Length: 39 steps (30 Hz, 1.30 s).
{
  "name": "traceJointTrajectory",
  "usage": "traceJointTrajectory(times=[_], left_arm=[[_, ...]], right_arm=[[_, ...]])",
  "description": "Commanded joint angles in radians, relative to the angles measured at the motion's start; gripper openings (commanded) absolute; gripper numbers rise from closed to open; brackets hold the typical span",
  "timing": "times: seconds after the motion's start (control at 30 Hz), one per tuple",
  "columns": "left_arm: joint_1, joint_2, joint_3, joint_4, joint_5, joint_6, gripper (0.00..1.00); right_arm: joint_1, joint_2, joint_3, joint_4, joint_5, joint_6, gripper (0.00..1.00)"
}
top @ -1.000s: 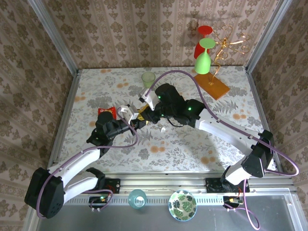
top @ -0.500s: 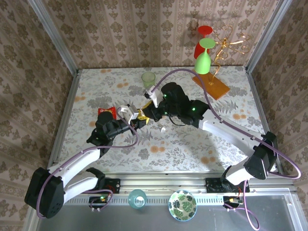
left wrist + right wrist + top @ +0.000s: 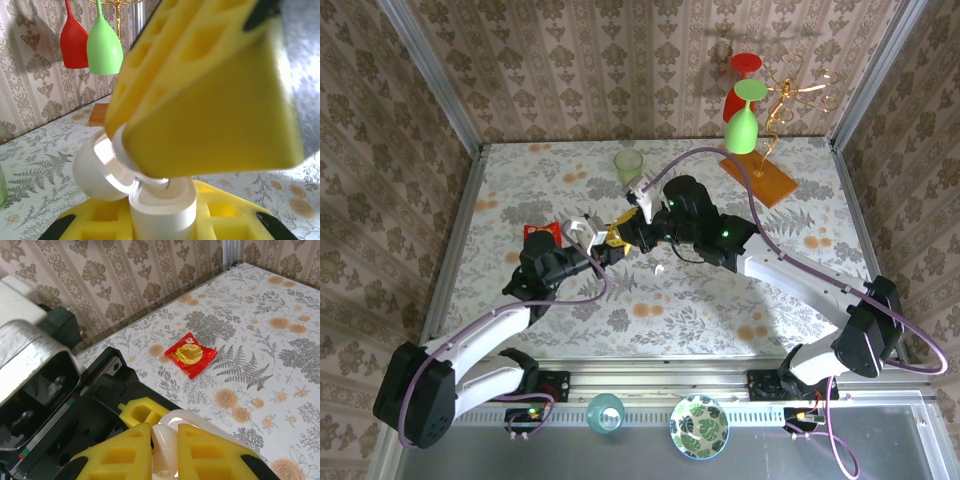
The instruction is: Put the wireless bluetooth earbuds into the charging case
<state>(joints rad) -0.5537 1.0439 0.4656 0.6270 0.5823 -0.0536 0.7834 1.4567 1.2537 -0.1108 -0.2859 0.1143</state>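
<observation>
Overhead, the two meeting grippers hide the charging case, and in the left wrist view a large yellow finger cuts off its open top. The left gripper [image 3: 600, 249] is clamped on the charging case [image 3: 162, 212], which stands upright with its lid [image 3: 97, 172] swung open. The right gripper [image 3: 164, 442], at the case mouth, has its fingers pinched on one small white earbud [image 3: 162, 452], whose outline is partly hidden. A second earbud [image 3: 660, 268] lies on the table [image 3: 720, 300] just beside the grippers. Count: two earbuds, one case.
</observation>
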Motion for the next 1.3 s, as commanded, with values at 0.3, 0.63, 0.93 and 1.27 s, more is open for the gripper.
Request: traceJointTrajectory(times=[0.3,0.63,0.93,1.27], left_arm=[[0.003,-0.008,0.044,0.148,-0.029,-0.146,0.01],[0.000,-0.013,0.051,0.171,-0.083,-0.176,0.01],[-0.002,-0.025,0.050,0.183,-0.135,-0.195,0.01],[-0.002,-0.073,0.048,0.165,-0.172,-0.181,0.01]], right_arm=[[-0.007,-0.043,-0.124,0.311,-0.001,0.108,0.13],[-0.007,-0.025,-0.169,0.445,-0.034,0.209,0.13],[-0.005,-0.007,-0.175,0.456,-0.068,0.208,0.13],[-0.005,-0.020,-0.203,0.448,-0.037,0.201,0.23]])
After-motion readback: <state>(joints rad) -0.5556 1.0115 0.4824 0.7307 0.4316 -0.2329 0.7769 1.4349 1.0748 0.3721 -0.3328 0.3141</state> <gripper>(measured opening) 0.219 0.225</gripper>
